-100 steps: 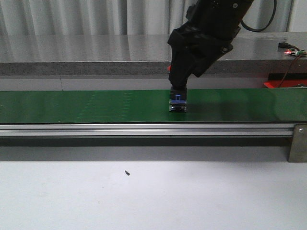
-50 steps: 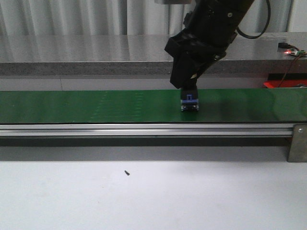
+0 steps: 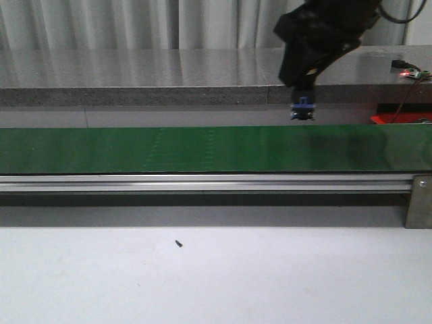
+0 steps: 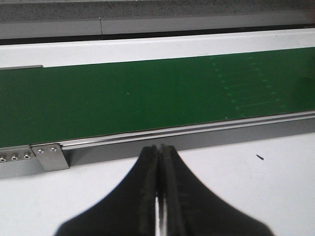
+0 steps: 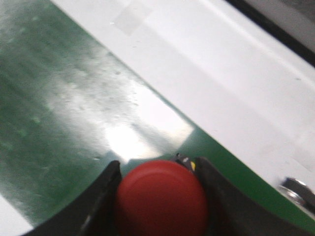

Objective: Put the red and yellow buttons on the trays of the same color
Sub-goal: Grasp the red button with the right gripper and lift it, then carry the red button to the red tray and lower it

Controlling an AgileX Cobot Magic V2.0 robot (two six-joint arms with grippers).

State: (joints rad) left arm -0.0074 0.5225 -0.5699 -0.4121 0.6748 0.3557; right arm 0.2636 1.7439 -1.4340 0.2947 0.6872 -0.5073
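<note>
A red button (image 5: 161, 196) with a round cap fills the space between my right gripper's (image 5: 157, 201) fingers, which are shut on it. In the front view the right gripper (image 3: 303, 108) holds the button's blue base (image 3: 303, 111) above the far edge of the green conveyor belt (image 3: 169, 148), right of centre. My left gripper (image 4: 161, 152) is shut with nothing between its fingers, over the white table near the belt's metal rail. It does not show in the front view. No yellow button shows. An orange-red tray (image 3: 398, 115) peeks out at the far right behind the belt.
The belt's aluminium rail (image 3: 202, 182) runs across the front, with a bracket (image 3: 418, 201) at its right end. A grey counter (image 3: 135, 74) lies behind. A small circuit board with a red light (image 3: 408, 69) and wires sits at the back right. A dark speck (image 3: 179, 243) lies on the white table.
My right gripper has lifted the button off the belt and carried it up and to the right. The belt's faint markings have drifted right.
</note>
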